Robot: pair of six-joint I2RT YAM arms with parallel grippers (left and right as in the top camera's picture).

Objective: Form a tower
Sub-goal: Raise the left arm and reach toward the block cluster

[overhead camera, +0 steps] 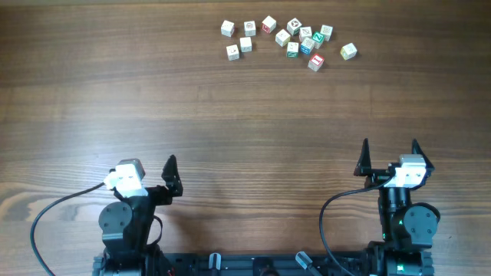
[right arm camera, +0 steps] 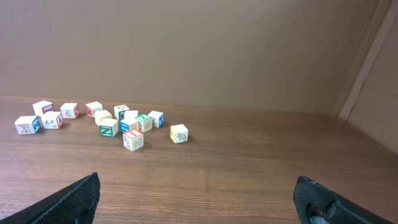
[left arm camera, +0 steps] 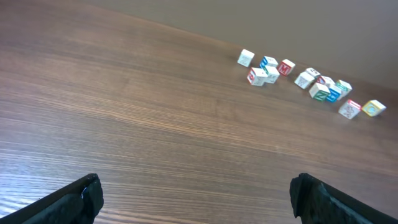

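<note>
Early stage: no tower stands yet among the loose cubes [overhead camera: 245, 44], far across the surface [overhead camera: 230, 115] from both arms. The left fingers [left arm camera: 81, 198] and right fingers [right arm camera: 81, 194] are spread wide and empty. Next, one arm must reach out to a loose cube.

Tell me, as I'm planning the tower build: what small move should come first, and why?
Probably reach the right tool forward toward the lone yellow-edged cube. It and the left tool stand open and empty at the near edge, far from the cubes, and that cube sits apart at the right end of the group, closest to the right arm, with bare table around it.
</note>
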